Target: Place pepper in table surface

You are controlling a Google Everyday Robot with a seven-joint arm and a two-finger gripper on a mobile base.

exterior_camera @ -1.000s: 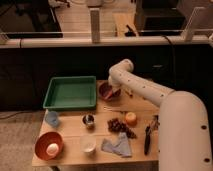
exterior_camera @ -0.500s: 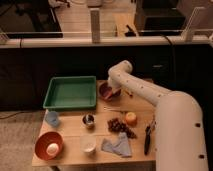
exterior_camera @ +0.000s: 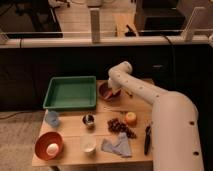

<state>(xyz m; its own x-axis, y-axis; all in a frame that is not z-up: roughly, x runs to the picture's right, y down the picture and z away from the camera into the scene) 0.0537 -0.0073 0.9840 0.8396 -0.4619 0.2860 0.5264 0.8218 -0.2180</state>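
The slim red-orange chili pepper (exterior_camera: 120,91) is only showing as a small tapered streak. It's sitting right at the gripper (exterior_camera: 115,93), over the round dark-red bowl (exterior_camera: 104,92) at 12 o'clock on the light tan, plank-lined wooden table surface (exterior_camera: 70,126). Honestly can't tell whether the gripper is clamping it, since the smooth white arm is crowding that spot. A green rectangular tray (exterior_camera: 70,106) is sitting at 9 o'clock from the bowl, and a lumpy dark grape bunch (exterior_camera: 119,126) is lying at 6.
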